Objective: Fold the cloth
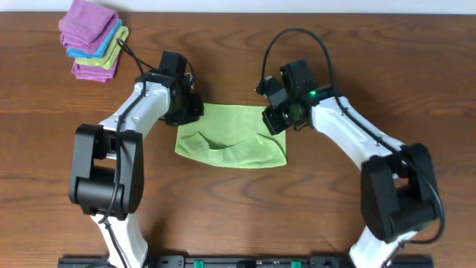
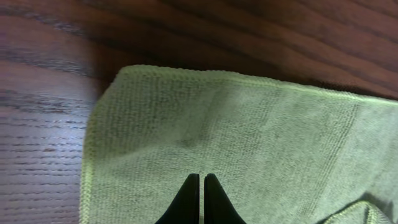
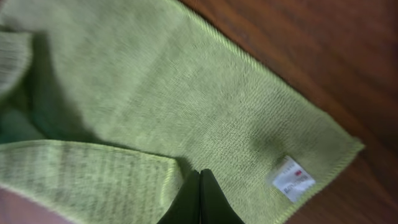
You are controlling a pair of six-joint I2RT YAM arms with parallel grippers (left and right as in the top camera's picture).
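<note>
Reaching in from the lower left of the overhead frame, the left arm (image 1: 141, 112) bends up and toward the centre. It sets the left gripper (image 1: 186, 112) at the upper left corner of the cloth (image 1: 230, 138). The right arm (image 1: 349, 130) mirrors this from the lower right, with the right gripper (image 1: 275, 121) at the cloth's upper right corner.

The cloth lies at the centre of the table (image 1: 238, 216), rumpled, with its lower edge turned over onto itself.

In the left wrist view, the fingers (image 2: 191, 193) are nearly closed with a slight gap, tips on the cloth. In the right wrist view, the fingers (image 3: 211, 199) are fully closed, tips at the edge of the turned-over part, left of a white label (image 3: 292, 179). Whether either pair pinches fabric cannot be told.

A stack of folded cloths (image 1: 93, 39) sits at the upper left.
</note>
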